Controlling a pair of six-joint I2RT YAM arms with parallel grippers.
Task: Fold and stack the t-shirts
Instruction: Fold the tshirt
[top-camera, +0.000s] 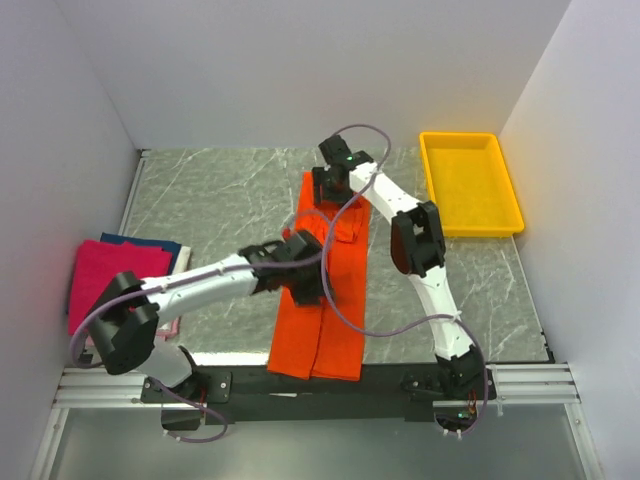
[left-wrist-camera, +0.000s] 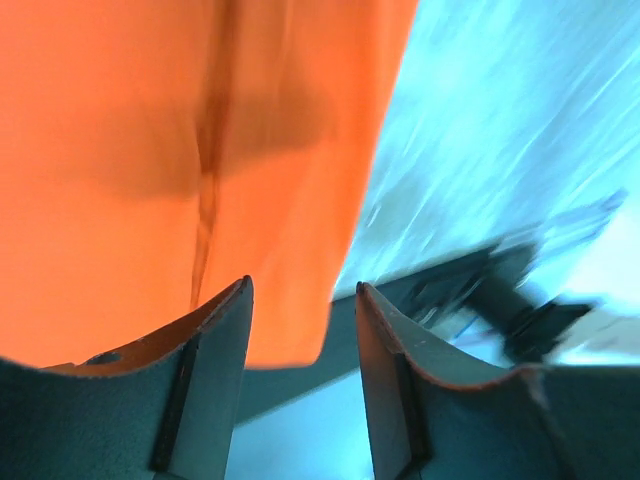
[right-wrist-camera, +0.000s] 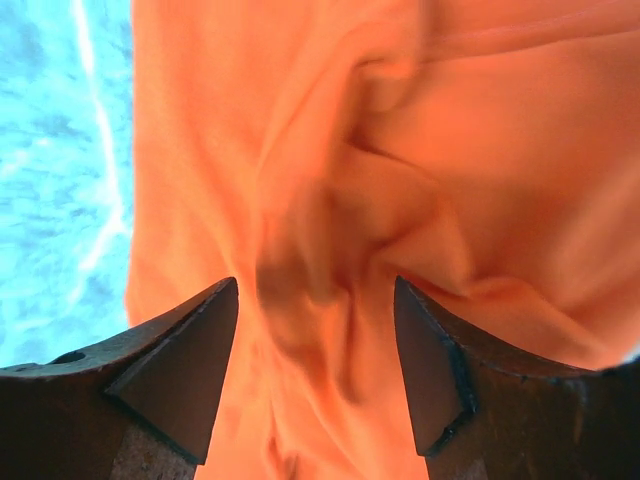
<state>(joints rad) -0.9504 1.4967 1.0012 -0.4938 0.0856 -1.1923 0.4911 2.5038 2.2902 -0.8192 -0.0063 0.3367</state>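
At far left a magenta shirt (top-camera: 110, 278) sits folded on a dark blue shirt (top-camera: 150, 243), while mid-bench the orange shirt (top-camera: 335, 320) is only a long strip, left end effector (left-wrist-camera: 300, 285) and right end effector (right-wrist-camera: 315, 285) parted and empty above it, cross-folding and stacking apparently left.

Your top camera sits above and behind the arm bases (top-camera: 455, 380) and looks down on the whole table (top-camera: 240, 185). Your left wrist camera hangs very close over the orange t-shirt (left-wrist-camera: 150, 150), looking past its own fingers (left-wrist-camera: 215, 385) toward the table's near edge. Your right wrist camera hangs just as close over the shirt's rumpled far end. All three views share that shirt.
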